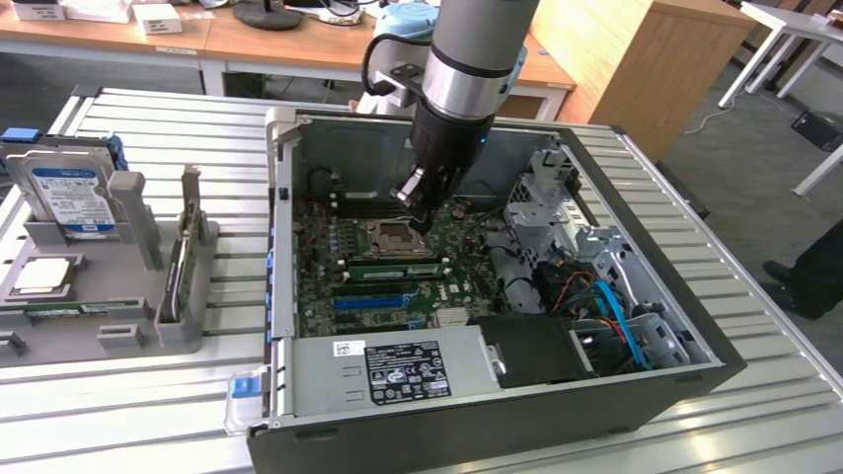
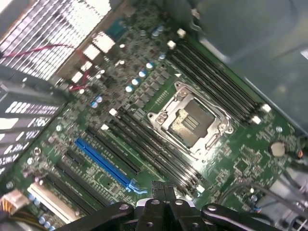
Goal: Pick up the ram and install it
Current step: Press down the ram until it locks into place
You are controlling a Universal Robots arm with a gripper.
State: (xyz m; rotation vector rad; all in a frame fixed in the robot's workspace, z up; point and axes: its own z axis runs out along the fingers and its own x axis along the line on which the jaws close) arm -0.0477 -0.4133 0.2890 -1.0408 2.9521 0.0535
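On the near side of the CPU socket (image 1: 393, 235) (image 2: 190, 120) lies the blue slot (image 1: 382, 299) (image 2: 103, 163). Between the two, just beside the socket, the ram (image 1: 391, 269) is seen – a long green stick standing on edge in a slot. Above the socket's far side the gripper (image 1: 419, 207) (image 2: 162, 188) is held inside the computer case (image 1: 280, 188) – its fingertips (image 2: 158, 188) are pressed together with nothing clamped between them.

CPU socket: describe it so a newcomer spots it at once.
Look inside the open computer case, at the green motherboard on its floor. The CPU socket is the square silver-framed opening; its neighbours are long narrow dark slots.
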